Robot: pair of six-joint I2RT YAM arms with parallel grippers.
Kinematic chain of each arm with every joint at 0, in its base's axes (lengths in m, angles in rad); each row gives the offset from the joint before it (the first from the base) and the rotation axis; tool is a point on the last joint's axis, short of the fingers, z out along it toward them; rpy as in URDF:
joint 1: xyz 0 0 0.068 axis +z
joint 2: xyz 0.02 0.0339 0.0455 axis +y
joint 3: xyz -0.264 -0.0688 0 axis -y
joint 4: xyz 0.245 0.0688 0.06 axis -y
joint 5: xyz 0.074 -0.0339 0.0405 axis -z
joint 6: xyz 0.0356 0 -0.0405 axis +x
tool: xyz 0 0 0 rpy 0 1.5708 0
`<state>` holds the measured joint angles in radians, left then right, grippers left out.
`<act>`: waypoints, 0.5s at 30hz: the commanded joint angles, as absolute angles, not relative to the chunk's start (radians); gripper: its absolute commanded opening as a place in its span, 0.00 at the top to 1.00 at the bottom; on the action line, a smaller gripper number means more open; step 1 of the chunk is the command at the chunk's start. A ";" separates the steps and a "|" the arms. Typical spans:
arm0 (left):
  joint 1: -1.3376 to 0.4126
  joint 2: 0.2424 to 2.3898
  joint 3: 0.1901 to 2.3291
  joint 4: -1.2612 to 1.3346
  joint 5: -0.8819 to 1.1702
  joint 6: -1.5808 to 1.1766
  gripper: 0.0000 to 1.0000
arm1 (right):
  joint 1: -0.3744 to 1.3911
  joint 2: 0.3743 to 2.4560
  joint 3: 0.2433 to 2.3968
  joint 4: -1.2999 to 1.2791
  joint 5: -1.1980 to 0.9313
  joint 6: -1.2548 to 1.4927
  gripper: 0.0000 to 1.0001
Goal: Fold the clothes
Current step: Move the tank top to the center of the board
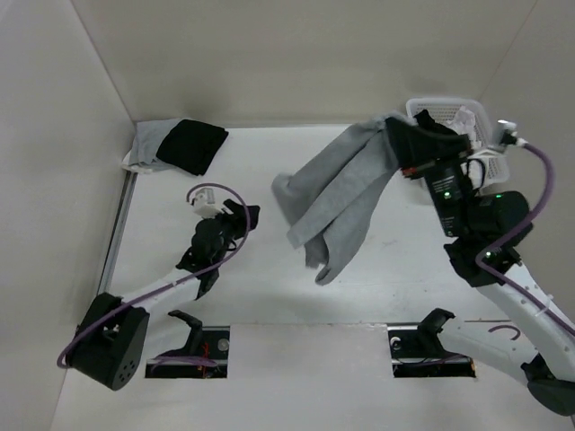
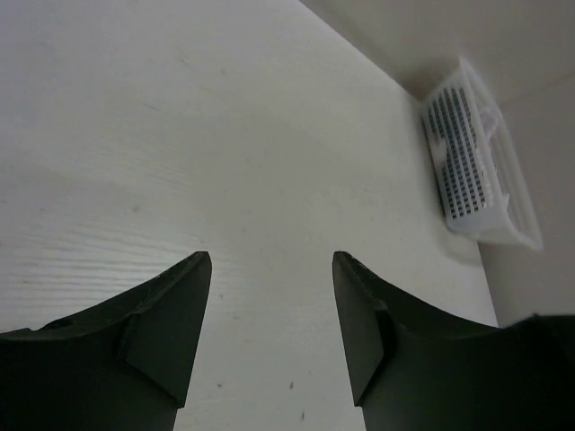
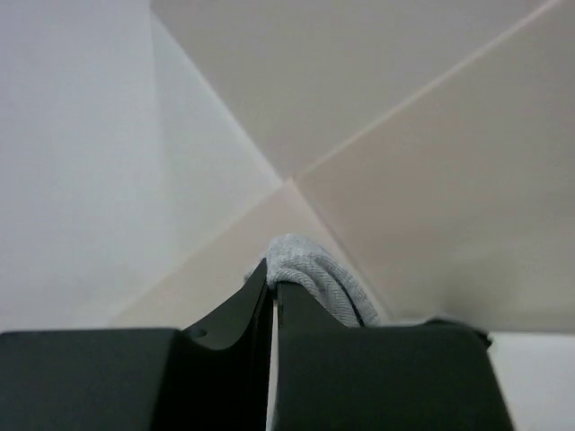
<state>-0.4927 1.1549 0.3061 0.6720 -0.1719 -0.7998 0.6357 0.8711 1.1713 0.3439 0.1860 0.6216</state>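
the left arm (image 1: pixel 166 285) has a boxy black base (image 1: pixel 112 341), a slim white link and black joint housings; a thin purple cable (image 1: pixel 211 185) loops by its wrist and runs back along the link to the base. the right arm (image 1: pixel 521 301) is built alike, with white links between chunky black joints, small green lights (image 1: pixel 446 190) on its housings and a thicker purple cable (image 1: pixel 545 175) leaving a white connector (image 1: pixel 505 130). the left gripper (image 2: pixel 269 260) has matte black fingers (image 2: pixel 171 332), broad and tapering to blunt tips; the right gripper (image 3: pixel 273 280) has the same
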 commanded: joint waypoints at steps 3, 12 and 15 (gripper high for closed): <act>-0.276 0.979 0.210 0.621 -0.130 -0.945 0.45 | 0.675 1.070 0.884 0.375 0.200 0.763 0.94; -0.284 1.075 0.247 0.597 -0.134 -0.913 0.46 | 0.386 1.594 0.851 0.629 -0.052 0.878 0.61; -0.343 1.156 0.282 0.597 -0.132 -0.884 0.50 | 0.416 1.530 0.793 0.583 0.003 0.827 0.57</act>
